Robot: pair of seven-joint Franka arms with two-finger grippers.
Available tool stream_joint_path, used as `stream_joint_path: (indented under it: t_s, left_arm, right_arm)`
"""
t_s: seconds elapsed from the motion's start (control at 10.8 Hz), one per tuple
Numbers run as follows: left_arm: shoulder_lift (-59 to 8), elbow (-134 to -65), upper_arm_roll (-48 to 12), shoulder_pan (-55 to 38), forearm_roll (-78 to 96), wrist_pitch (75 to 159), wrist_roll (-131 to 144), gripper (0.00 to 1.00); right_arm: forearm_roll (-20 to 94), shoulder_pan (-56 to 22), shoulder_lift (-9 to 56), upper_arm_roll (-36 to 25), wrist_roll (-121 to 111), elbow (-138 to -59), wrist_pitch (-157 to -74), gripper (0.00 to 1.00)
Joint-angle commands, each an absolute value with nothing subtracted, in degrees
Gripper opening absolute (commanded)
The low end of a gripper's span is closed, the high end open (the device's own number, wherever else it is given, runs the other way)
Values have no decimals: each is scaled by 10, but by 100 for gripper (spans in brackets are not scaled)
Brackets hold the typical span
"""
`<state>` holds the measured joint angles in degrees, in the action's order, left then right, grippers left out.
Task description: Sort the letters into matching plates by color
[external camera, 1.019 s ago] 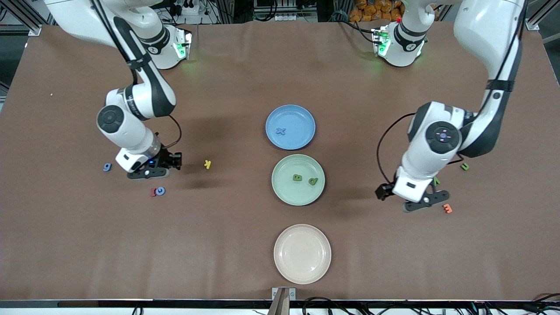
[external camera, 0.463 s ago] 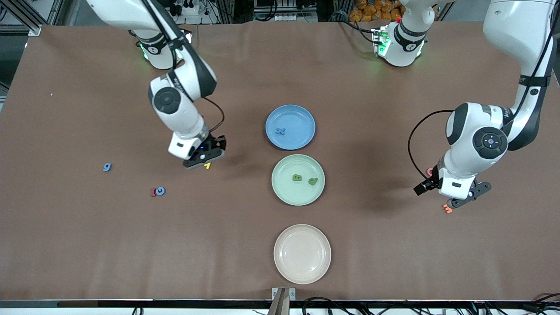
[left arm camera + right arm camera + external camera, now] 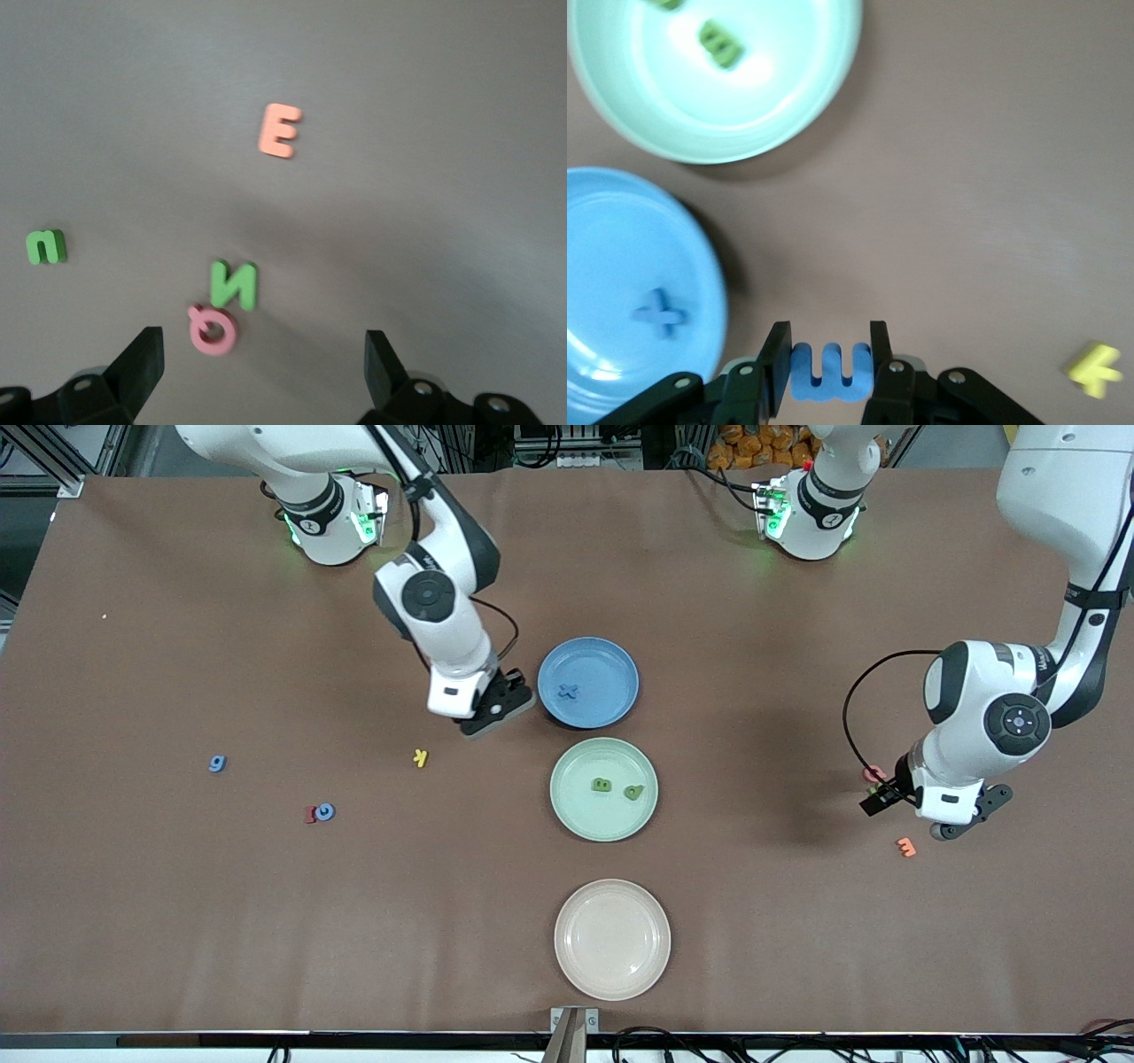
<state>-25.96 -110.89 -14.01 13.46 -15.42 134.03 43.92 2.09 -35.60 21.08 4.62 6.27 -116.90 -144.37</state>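
My right gripper [image 3: 496,715] is shut on a blue letter [image 3: 830,372], above the table beside the blue plate [image 3: 611,657], which holds a blue x [image 3: 568,690]. The green plate [image 3: 576,815] holds two green letters [image 3: 601,785] [image 3: 633,792]. A blue g [image 3: 217,763] and a blue o [image 3: 326,811] lie toward the right arm's end. My left gripper [image 3: 961,825] is open and empty; in its wrist view it [image 3: 261,372] hangs over a green N [image 3: 234,283], with a green n [image 3: 45,246] farther off. The arm hides the green n and most of the green N in the front view.
A pink Q [image 3: 213,329] touches the green N, and an orange E [image 3: 905,848] lies close by. A red letter [image 3: 310,814] touches the blue o. A yellow letter [image 3: 421,758] lies near my right gripper. A cream plate [image 3: 612,939] sits nearest the front camera.
My right arm has carried the blue letter from the right arm's end, past the yellow letter, to beside the blue plate. My left gripper has shifted toward the left arm's end.
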Motion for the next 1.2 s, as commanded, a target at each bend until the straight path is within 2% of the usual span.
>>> stream_joint_path:
  t_s: [0.0, 0.65, 0.74, 0.83, 1.11]
  left_arm:
    - [-314, -1102, -145, 168, -172, 1402, 452, 100]
    - [-336, -1119, -145, 192, -209, 1434, 451, 100]
    - [-337, -1121, -145, 192, -209, 1437, 451, 100]
    - [-344, -1122, -145, 192, -209, 1437, 451, 100]
    - [-341, -1129, -146, 190, -209, 1437, 452, 98]
  right_arm:
    - [18, -414, 264, 41, 64, -1115, -1436, 38]
    - [18, -482, 319, 43, 111, -1061, -1436, 40]
    - [19, -484, 319, 43, 111, -1061, -1436, 47]
    - [24, -483, 318, 43, 118, -1062, -1435, 99]
    - [22, -476, 316, 42, 142, -1061, -1430, 100]
